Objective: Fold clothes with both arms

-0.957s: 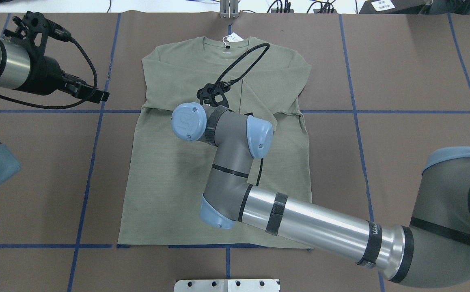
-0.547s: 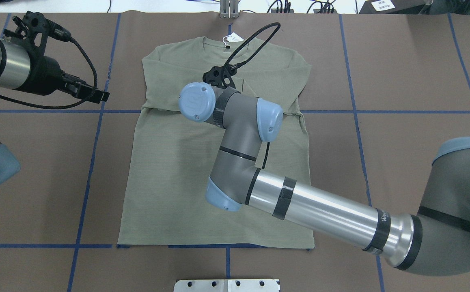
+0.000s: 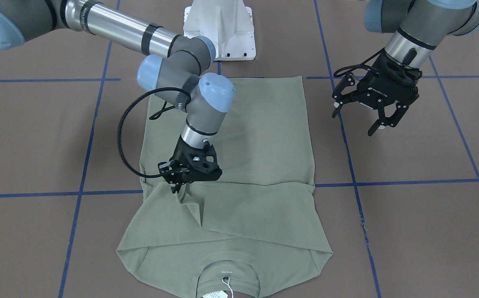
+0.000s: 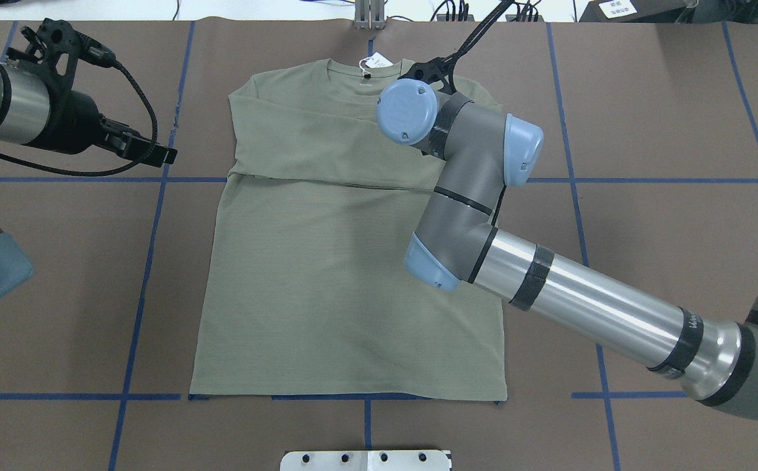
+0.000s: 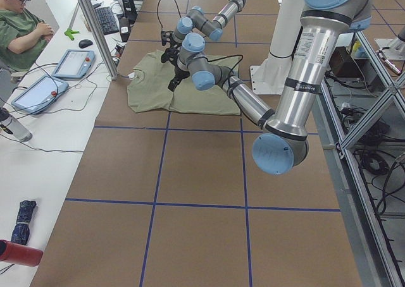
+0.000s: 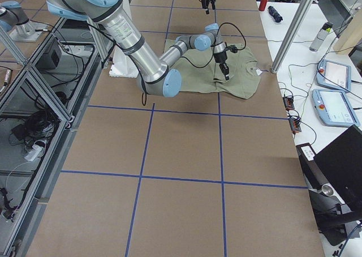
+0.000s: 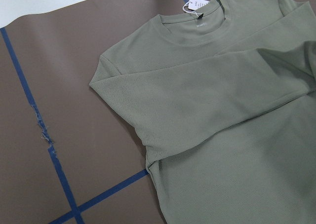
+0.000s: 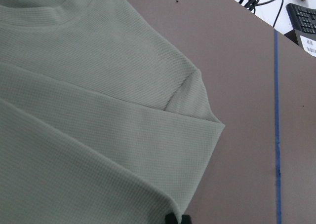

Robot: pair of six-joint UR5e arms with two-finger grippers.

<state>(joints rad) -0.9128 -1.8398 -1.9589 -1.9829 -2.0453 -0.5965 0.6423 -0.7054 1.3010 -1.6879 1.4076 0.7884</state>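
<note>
The brown paper-covered table (image 4: 647, 131), crossed by blue tape lines, lies under both grippers. The silver-and-grey jointed right arm (image 4: 588, 314), with light-blue joint caps, reaches out across it, and the matching left arm (image 3: 409, 37) is held off to one side. Directly below the right arm's wrist, a sage-green long-sleeve ribbed-knit shirt (image 4: 326, 281) lies flat and front up. Its collar is on the side away from the robot, and one sleeve is folded across the chest. The black two-finger right gripper (image 3: 176, 188) points down onto the shirt near one shoulder. Its fingers are pressed close together on a pinch of the fabric, which rises in creases to the fingertips. The black two-finger left gripper (image 3: 355, 122) hovers above bare table with its fingers spread wide, and the shirt lies well apart from it, off to its side. A small white paper tag (image 4: 376, 62) at the collar lies near the right gripper, on its side away from the robot.
</note>
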